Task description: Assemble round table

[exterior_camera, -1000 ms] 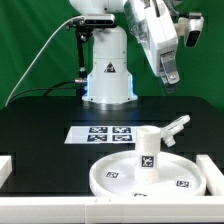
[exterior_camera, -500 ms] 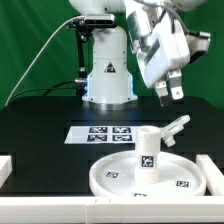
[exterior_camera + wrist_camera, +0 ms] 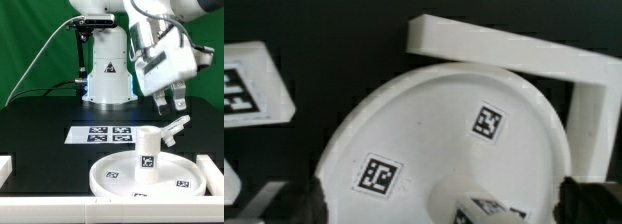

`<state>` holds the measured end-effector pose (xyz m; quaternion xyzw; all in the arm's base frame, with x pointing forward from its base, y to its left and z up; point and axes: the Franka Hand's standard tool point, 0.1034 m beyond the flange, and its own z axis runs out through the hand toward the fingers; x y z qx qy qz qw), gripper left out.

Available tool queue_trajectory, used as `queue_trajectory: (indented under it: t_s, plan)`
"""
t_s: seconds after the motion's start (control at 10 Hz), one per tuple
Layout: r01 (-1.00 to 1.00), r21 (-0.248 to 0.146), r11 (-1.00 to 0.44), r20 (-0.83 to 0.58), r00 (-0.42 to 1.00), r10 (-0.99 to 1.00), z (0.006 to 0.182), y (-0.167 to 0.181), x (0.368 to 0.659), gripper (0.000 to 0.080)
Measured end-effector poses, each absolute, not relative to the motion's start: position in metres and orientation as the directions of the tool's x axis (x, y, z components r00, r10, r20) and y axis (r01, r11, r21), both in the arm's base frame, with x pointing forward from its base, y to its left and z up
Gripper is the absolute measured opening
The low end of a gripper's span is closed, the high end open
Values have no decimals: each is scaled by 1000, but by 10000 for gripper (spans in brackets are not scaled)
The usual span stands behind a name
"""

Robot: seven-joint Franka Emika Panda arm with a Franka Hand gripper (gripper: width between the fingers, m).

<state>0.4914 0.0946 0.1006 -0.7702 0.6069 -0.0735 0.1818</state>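
The large round rimmed disc (image 3: 130,178) lies flat at the front of the black table. The short cylindrical post (image 3: 147,148) stands upright on it. The cross-shaped piece (image 3: 178,125) lies tilted just behind the post, toward the exterior view's right. My gripper (image 3: 170,101) hangs open and empty above the cross-shaped piece and the post, touching nothing. In the wrist view the disc (image 3: 429,135) fills the middle, the post shows between my dark fingers (image 3: 274,200), and the gripper (image 3: 434,206) holds nothing.
The marker board (image 3: 105,133) lies behind the disc and also shows in the wrist view (image 3: 242,85). White edge rails sit at the front left (image 3: 8,168) and front right (image 3: 212,168); a rail corner shows in the wrist view (image 3: 518,45). The robot base (image 3: 107,75) stands at the back.
My gripper has come down from high up toward the cross-shaped piece and post, turning slightly. The disc, post and cross-shaped piece have not moved.
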Motion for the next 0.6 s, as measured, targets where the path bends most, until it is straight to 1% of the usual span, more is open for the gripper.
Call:
queue_trajectory:
  t_s: [0.1,0.2,0.3,0.4,0.6]
  plan:
    - [-898,-353,-264,-93,314,-945,89,100,487,649]
    - [-889,-325,-323,-89,369,-925,72,107,478,649]
    - [-895,-302,-329,-87,369,-925,58,112,469,649]
    - [-900,-285,-330,-74,364,-929,47,114,460,649]
    - [-899,-289,-328,-72,362,-929,49,110,463,649]
